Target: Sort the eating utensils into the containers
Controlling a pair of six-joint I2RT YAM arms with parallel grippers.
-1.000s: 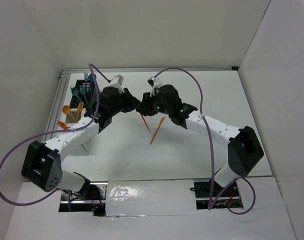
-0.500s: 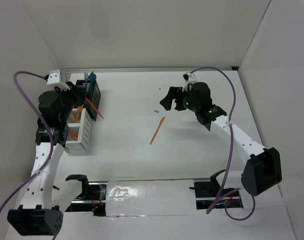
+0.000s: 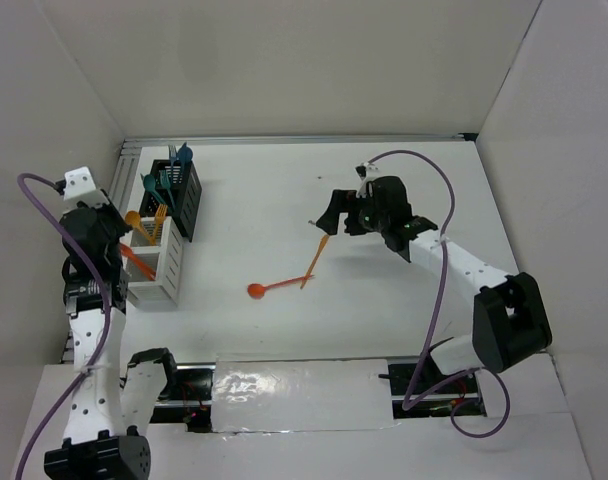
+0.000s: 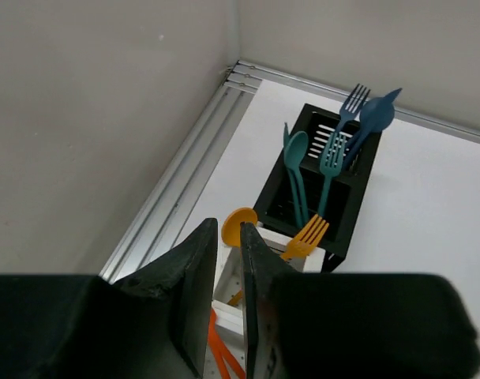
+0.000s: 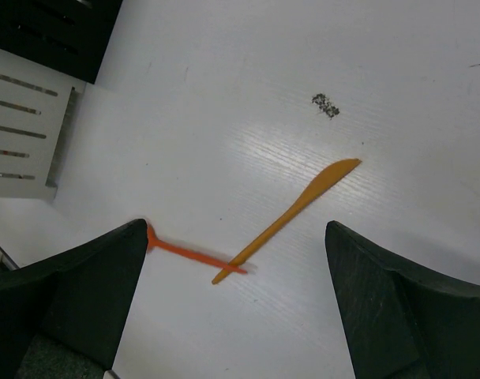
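Observation:
My left gripper (image 3: 122,250) hangs over the white container (image 3: 160,262), nearly shut and empty. In the left wrist view a red-orange utensil (image 4: 218,347) in the container shows low in the narrow gap between the fingers (image 4: 194,292). The white container holds an orange spoon (image 4: 240,227) and an orange fork (image 4: 307,234). Teal utensils (image 4: 328,150) stand in the black mesh container (image 3: 181,190). My right gripper (image 3: 334,215) is open above the table. Below it lie an orange knife (image 5: 291,212) and a red-orange spoon (image 3: 269,290), whose handle (image 5: 191,254) crosses the knife's end.
A metal rail (image 3: 119,200) runs along the table's left edge, and another rail (image 3: 304,139) along the back. White walls close in the left, back and right sides. A small dark speck (image 5: 325,104) marks the table near the knife's tip.
The left arm has swung from the table's middle back to the containers. The right gripper has opened and drawn back right. A red-orange spoon now lies by the knife.

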